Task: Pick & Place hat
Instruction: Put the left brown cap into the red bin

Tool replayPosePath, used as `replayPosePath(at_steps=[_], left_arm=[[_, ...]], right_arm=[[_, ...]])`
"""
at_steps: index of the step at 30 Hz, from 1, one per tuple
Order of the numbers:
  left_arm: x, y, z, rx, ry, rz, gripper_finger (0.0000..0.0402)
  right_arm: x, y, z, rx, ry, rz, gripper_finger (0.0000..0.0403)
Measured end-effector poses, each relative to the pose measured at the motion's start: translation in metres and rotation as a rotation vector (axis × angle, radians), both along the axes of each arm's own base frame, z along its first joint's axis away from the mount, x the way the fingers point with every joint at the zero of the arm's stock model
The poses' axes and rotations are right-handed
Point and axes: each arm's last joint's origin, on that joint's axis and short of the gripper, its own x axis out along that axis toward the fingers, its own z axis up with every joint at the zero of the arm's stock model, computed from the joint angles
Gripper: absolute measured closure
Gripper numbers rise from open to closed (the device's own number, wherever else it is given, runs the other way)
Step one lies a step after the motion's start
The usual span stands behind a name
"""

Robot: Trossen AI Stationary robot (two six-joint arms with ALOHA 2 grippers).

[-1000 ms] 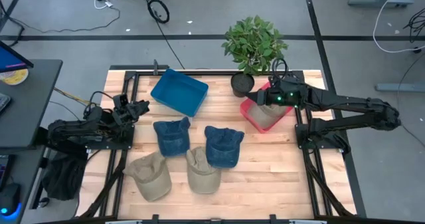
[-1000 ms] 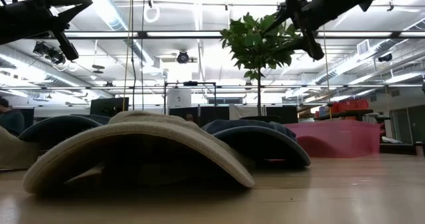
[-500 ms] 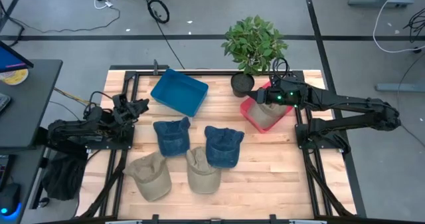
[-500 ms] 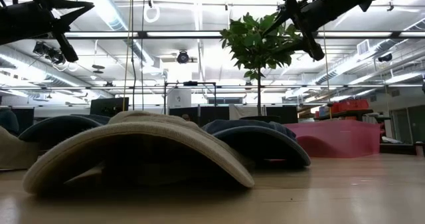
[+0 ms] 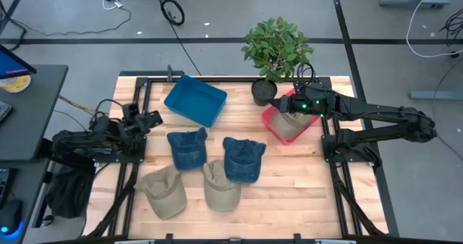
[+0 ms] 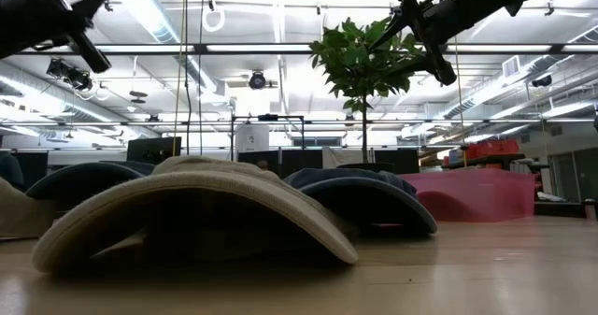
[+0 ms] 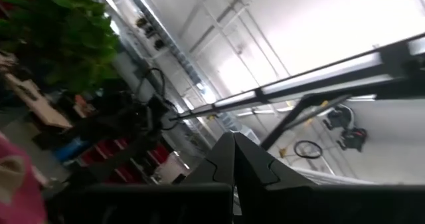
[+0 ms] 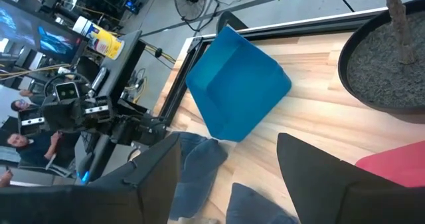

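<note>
Two blue hats (image 5: 188, 148) (image 5: 242, 159) and two tan hats (image 5: 165, 191) (image 5: 221, 186) lie crown up on the wooden table. A third tan hat (image 5: 291, 125) sits inside the pink bin (image 5: 268, 121). My right gripper (image 5: 283, 106) hovers open above that bin's left rim and touches nothing; its wrist view looks past its fingers (image 8: 159, 177) toward the blue bin (image 8: 236, 94). My left gripper (image 5: 150, 116) is shut and empty, raised above the table's left edge, its tip (image 7: 234, 137) pointing up toward the ceiling.
A blue bin (image 5: 195, 99) stands tilted at the table's far side. A potted plant (image 5: 277, 52) stands beside the pink bin, close behind my right gripper. Bare wood shows along the near right part of the table (image 5: 296, 193). People sit beyond the left edge (image 8: 26, 147).
My left gripper has risen a little and tipped farther upward. The hats and bins have stayed where they were.
</note>
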Motion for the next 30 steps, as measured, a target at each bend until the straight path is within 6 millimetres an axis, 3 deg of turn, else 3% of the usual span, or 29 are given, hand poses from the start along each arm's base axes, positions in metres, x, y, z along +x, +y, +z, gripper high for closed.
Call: replayPosePath(at_steps=[13,21,30], left_arm=[[-0.018,-0.003,0.075,0.205,-0.051,0.038,0.0399],[0.003,-0.003,0.111,0.285,0.040,0.077,0.0399],[0.030,-0.011,0.154,0.371,0.052,-0.018,0.0399]], right_arm=[[-0.001,-0.002,0.000,-0.023,0.007,-0.053,0.0152],[-0.001,-0.002,0.000,-0.044,0.017,-0.053,0.0152],[-0.001,-0.004,0.000,-0.091,0.038,-0.071,0.0152]])
